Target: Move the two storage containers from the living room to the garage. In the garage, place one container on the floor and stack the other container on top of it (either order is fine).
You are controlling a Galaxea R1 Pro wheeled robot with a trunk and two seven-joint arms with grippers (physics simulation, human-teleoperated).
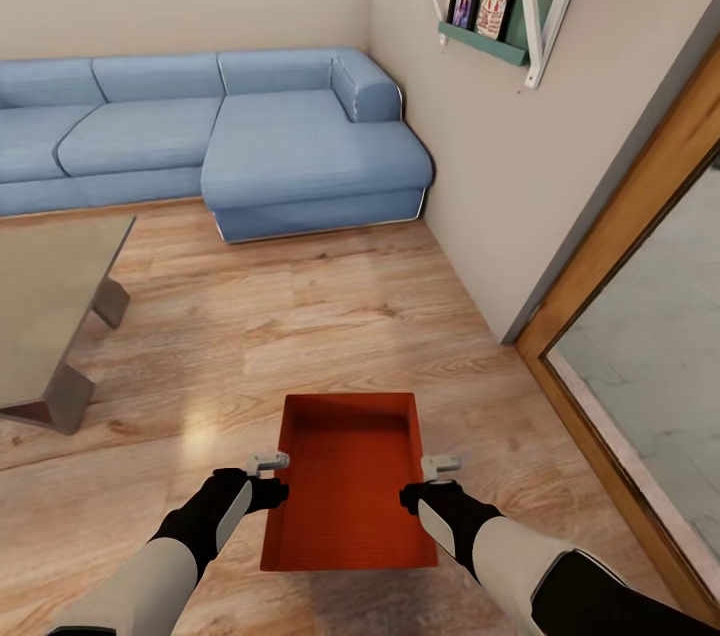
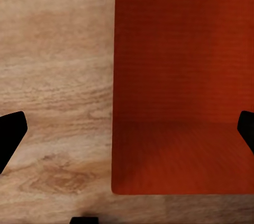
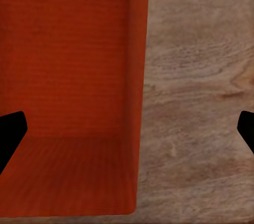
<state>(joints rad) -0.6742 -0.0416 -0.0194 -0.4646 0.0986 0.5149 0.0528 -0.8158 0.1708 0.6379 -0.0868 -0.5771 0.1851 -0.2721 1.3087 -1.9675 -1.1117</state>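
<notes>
Since it's a plain open-topped bin with low walls, the storage container (image 1: 348, 483) looks light and stiff, probably slick; best hold is the two long side walls. It sits on the wood-plank floor (image 1: 300, 316) at 6 o'clock. Left hand (image 1: 268, 478) and right hand (image 1: 430, 481) are spread wide, each straddling a wall. Sofa (image 1: 250, 136) at 11, glass door (image 1: 640, 336) at 3.

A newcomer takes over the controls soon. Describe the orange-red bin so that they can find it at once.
Start at the blue sectional sofa against the far wall and come toward the robot across the light wood-plank floor. The storage container sits there between the left tool and the right tool. It is the one orange-red thing here: rectangular, open-topped, low-walled, empty.
</notes>
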